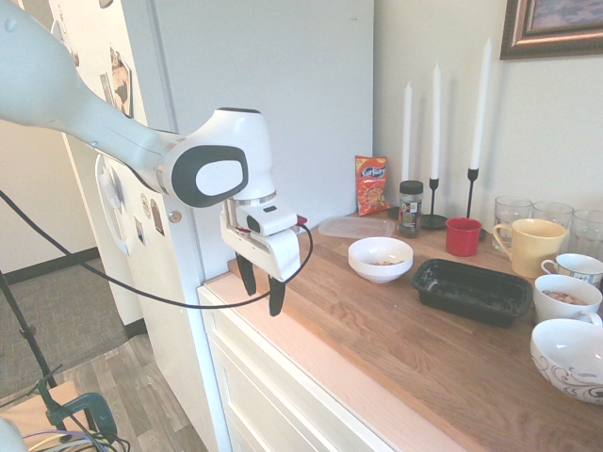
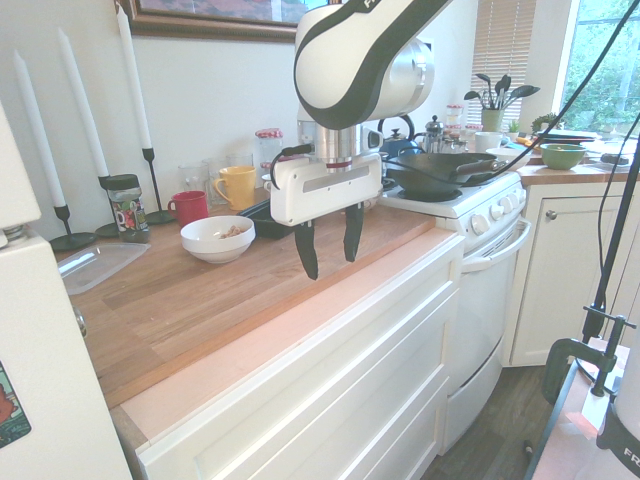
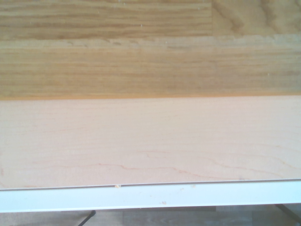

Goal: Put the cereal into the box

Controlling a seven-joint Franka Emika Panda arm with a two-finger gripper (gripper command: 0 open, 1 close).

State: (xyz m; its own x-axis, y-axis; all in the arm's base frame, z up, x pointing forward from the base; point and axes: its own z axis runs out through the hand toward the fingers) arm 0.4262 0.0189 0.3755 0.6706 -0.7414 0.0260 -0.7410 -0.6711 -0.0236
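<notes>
The cereal (image 1: 382, 263) lies as small tan pieces in a white bowl (image 1: 380, 257) near the back of the wooden counter, and shows again as cereal (image 2: 232, 231) in the bowl (image 2: 216, 239). The box (image 1: 471, 290), a shallow black tray, stands to the right of the bowl; in the second exterior view only a corner of the box (image 2: 262, 217) shows behind the gripper body. My gripper (image 1: 261, 285) hangs open and empty above the counter's front edge, well short of the bowl, its dark fingers pointing down (image 2: 329, 260). The wrist view holds only bare wood and the counter's edge.
At the back stand an orange snack bag (image 1: 371, 185), a clear plastic container (image 1: 356, 227), a jar (image 1: 410, 207), a red cup (image 1: 463, 236), a yellow mug (image 1: 529, 247) and tall candles. White bowls (image 1: 570, 358) crowd the right end. A stove with a pan (image 2: 440, 180) adjoins the counter.
</notes>
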